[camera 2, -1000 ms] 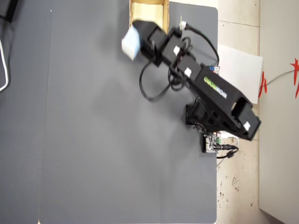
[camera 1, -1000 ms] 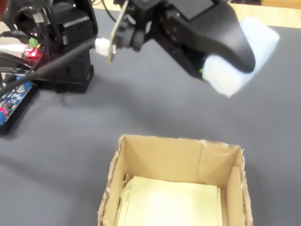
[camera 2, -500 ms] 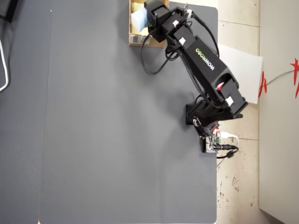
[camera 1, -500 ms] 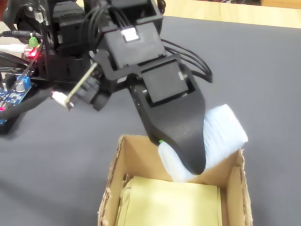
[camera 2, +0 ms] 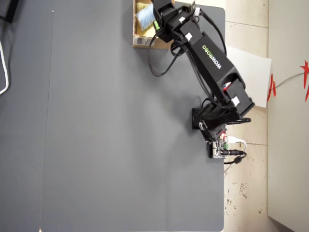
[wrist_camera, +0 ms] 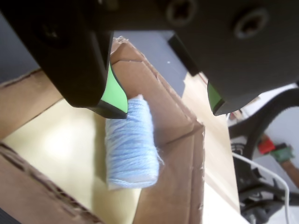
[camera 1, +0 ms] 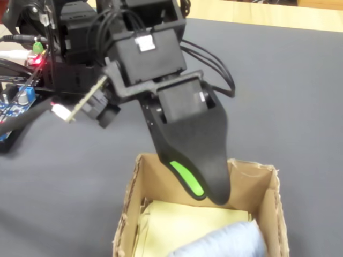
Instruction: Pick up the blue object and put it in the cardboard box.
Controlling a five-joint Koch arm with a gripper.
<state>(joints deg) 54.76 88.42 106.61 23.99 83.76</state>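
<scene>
Wrist view: fingers (wrist_camera: 170,108) spread open above the cardboard box (wrist_camera: 182,140), blue object (wrist_camera: 131,144) lying loose inside against its right wall; placing step apparently done, next move only lifting clear.

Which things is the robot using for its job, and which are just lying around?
For the job:
- blue object, lying inside the box
- cardboard box
- gripper, open above the box

Just lying around:
- blue circuit board beside the arm's base
- white cable at the table's edge
</scene>
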